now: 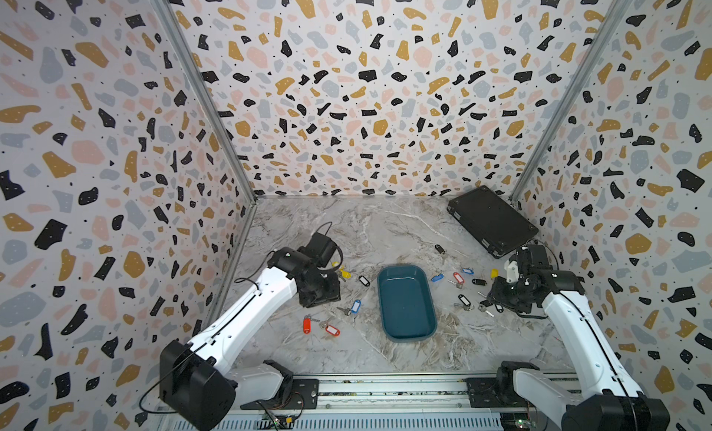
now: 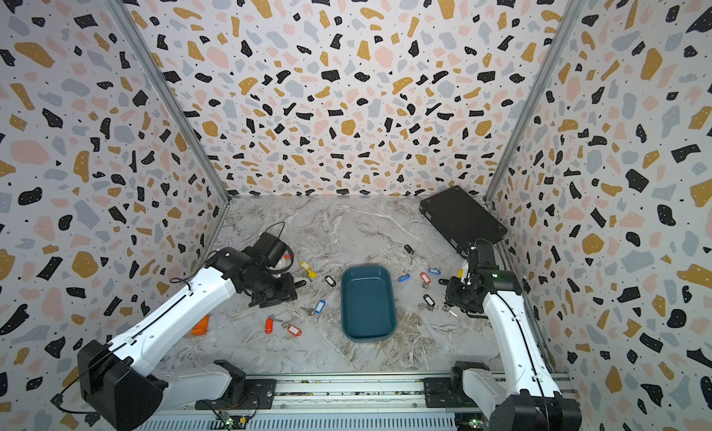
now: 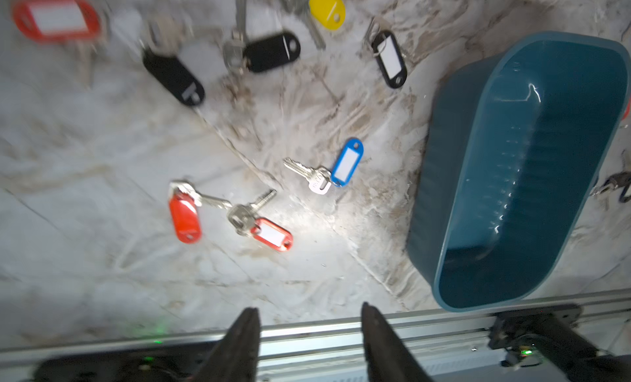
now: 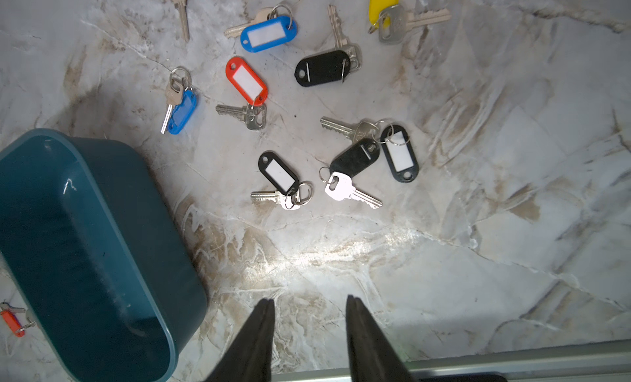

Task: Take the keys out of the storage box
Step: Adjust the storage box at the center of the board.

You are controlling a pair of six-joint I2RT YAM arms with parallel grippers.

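Small silver metal keys (image 1: 355, 306) on oblong plastic tags: every one in view lies on the grey marbled desk (image 1: 385, 225), none in the box. The shallow dark teal plastic storage box (image 1: 405, 306), rectangular with rounded corners and no lid, sits flat at lower centre of frame in both top views. Its floor is bare there, and both wrist views show the same, box (image 3: 512, 179) and box (image 4: 85, 247) with nothing inside.

Frame-left of the box are a blue-tagged key, a red-tagged key (image 1: 332, 329), an orange-red-tagged key (image 1: 307, 324), a black-framed white tag (image 1: 363, 281) and a yellow tag (image 1: 343, 273) partly under the arm. Frame-right are a blue tag (image 1: 437, 277), a red tag (image 1: 458, 277), black tags (image 1: 464, 300) and a yellow tag (image 1: 494, 273). A lone black-tagged key (image 1: 440, 249) lies further up-frame, well apart from the box.

Judgement: emptying looks done, with nothing left to lift out as far as the views show. At most the arms need to clear off.

The left arm (image 1: 269, 290) is frame-left of the box. The left jaws are spread with nothing between them, above the desk near the red and blue tags. The right arm (image 1: 566, 313) is frame-right. The right jaws are also spread and empty, above bare desk beside the black-tag cluster.

A large flat black rectangular case (image 1: 491, 221) sits in the upper-right corner of the desk, shut and apart from everything. A small orange item (image 2: 201, 325) lies by the left arm; cannot tell what it is.
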